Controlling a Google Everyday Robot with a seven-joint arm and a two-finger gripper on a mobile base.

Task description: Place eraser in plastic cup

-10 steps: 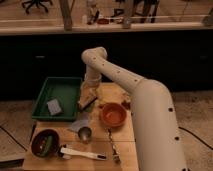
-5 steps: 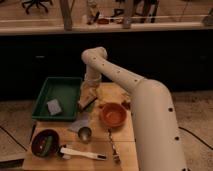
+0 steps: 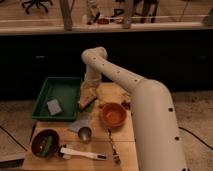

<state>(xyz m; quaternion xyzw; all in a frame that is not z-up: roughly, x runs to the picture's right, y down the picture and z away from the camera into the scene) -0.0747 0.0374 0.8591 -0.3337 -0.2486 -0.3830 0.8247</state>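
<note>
The plastic cup (image 3: 84, 133) is small, round and silvery. It stands on the wooden table (image 3: 125, 150) in front of centre, on the edge of a grey-blue sheet (image 3: 77, 124). A small grey-blue block (image 3: 54, 106), which may be the eraser, lies in the green tray (image 3: 62, 87). My gripper (image 3: 86, 100) hangs from the white arm (image 3: 125, 80) and points down at the tray's right edge. It is behind the cup and to the right of the block.
An orange bowl (image 3: 113, 114) sits right of the cup. A dark maroon bowl (image 3: 45, 142) with something green inside is at the front left. A white-handled brush (image 3: 82, 153) and a thin tool (image 3: 114, 147) lie along the front edge.
</note>
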